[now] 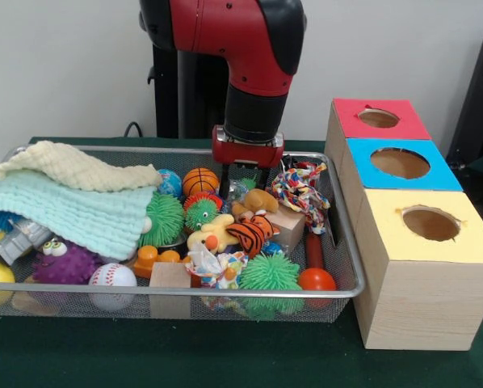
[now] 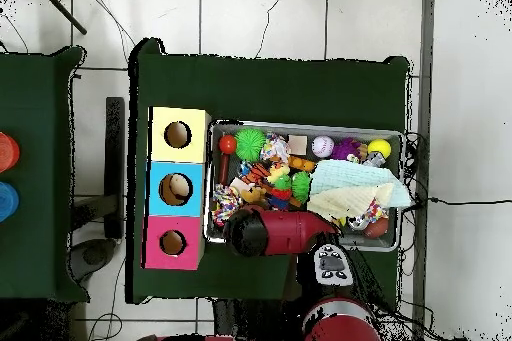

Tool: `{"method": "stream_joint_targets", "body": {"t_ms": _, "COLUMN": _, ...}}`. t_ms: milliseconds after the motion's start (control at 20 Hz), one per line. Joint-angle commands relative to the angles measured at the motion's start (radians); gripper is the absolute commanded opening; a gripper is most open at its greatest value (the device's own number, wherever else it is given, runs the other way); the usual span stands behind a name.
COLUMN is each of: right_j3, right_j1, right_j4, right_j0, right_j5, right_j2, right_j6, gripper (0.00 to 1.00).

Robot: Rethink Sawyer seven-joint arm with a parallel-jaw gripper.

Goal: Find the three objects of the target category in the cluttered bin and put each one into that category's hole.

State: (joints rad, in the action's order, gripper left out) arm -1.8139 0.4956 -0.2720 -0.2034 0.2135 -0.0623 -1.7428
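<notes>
A wire mesh bin holds a heap of toys. My gripper hangs open over the bin's far right part, with nothing between its fingers. Just below and around it lie a small basketball, a green and red spiky ball, a tiger plush and a knotted rope toy. To the right stand three wooden boxes with round holes: red, blue and yellow. In the overhead view the arm hides the gripper over the bin.
A pale yellow cloth and a mint cloth cover the bin's left half. Near the front lie a baseball, a purple spiky toy, a wooden block, a green spiky ball and a red rattle.
</notes>
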Motion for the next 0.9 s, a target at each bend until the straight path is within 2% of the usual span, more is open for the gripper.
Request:
{"method": "stream_joint_targets", "body": {"t_ms": 50, "right_j3": 0.009, "right_j1": -0.021, "right_j4": -0.036, "right_j0": -0.028, "right_j5": -0.023, "right_j2": 0.002, "right_j6": -0.095, "gripper": 1.0}}
{"method": "stream_joint_targets", "body": {"t_ms": 250, "right_j3": 0.037, "right_j1": -0.034, "right_j4": -0.077, "right_j0": -0.041, "right_j5": -0.012, "right_j2": 0.022, "right_j6": -0.034, "gripper": 1.0}}
{"method": "stream_joint_targets", "body": {"t_ms": 500, "right_j3": 0.026, "right_j1": -0.01, "right_j4": -0.136, "right_j0": -0.087, "right_j5": 0.042, "right_j2": 0.083, "right_j6": 0.06, "gripper": 1.0}}
{"method": "stream_joint_targets", "body": {"t_ms": 900, "right_j3": -0.054, "right_j1": 0.086, "right_j4": -0.243, "right_j0": -0.208, "right_j5": 0.186, "right_j2": 0.28, "right_j6": 0.243, "gripper": 1.0}}
